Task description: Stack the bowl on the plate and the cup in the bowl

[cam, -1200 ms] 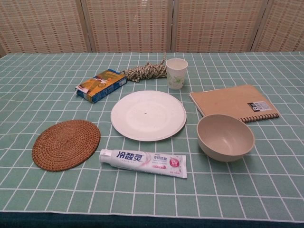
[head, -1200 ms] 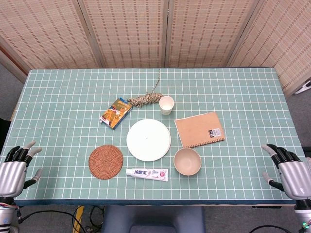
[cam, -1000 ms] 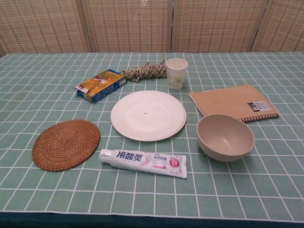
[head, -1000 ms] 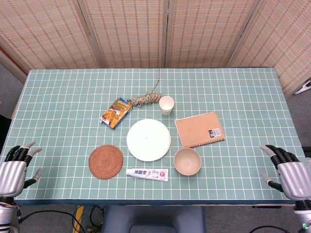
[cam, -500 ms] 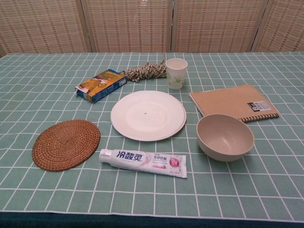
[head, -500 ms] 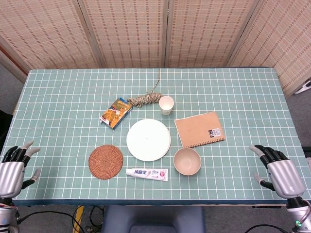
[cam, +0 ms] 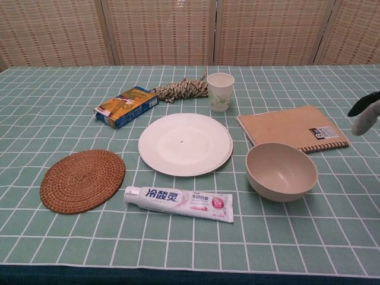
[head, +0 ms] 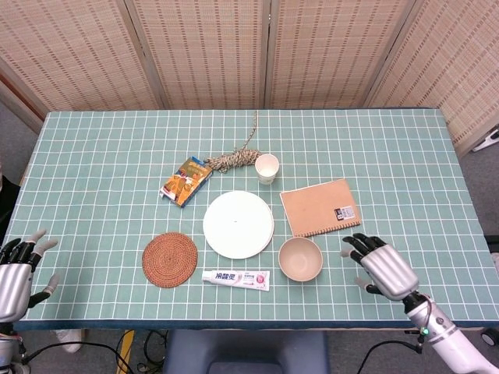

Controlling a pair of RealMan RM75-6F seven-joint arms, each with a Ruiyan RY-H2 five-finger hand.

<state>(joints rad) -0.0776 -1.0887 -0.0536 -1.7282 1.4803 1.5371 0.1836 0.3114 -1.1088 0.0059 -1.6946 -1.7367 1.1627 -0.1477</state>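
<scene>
Right robot hand (head: 383, 269) has travelled inward from the near right edge of the surface (head: 93, 156), now near the bowl (head: 301, 259), fingers apart and empty; its fingertips (cam: 367, 110) enter the chest view. Left robot hand (head: 14, 273) has drawn slightly outward.

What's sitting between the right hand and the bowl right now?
Nothing. In the head view only bare green checked tablecloth separates the right hand from the bowl. The notebook lies farther back, off that line.
</scene>
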